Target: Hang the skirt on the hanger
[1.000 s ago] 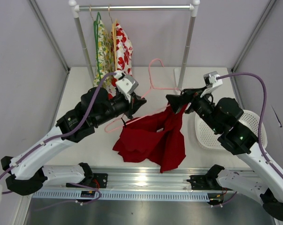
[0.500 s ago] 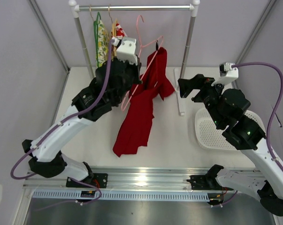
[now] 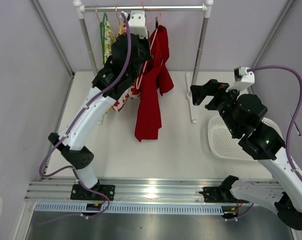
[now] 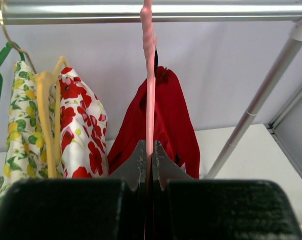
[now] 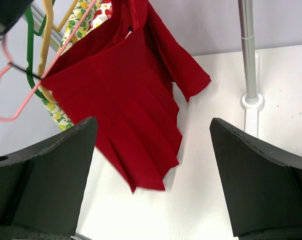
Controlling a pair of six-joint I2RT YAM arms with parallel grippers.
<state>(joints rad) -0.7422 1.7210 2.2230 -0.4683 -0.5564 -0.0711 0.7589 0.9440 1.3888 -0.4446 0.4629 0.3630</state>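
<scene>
The left gripper (image 4: 148,152) is pinching the thin pink wire hanger (image 4: 149,70) tight, hook up at the rail (image 4: 216,10), the pleated deep red skirt (image 3: 149,100) draping from it. The right gripper (image 3: 197,94) is hovering spread wide, holding nothing, near the rack's right post (image 3: 201,55).

My views are bright and evenly lit, seemingly from overhead. The counter (image 3: 181,150) washes near white, with only faint shadows. The metal rail (image 3: 151,191) at the near edge glares hot. Up close the left pincer (image 4: 149,147) is a dark, soft mass, and the rod (image 4: 216,10) carries a bright streak. The right pincer (image 5: 151,130) is blurred black at both sides, while the skirt (image 5: 120,100) beyond it is crisp.
</scene>
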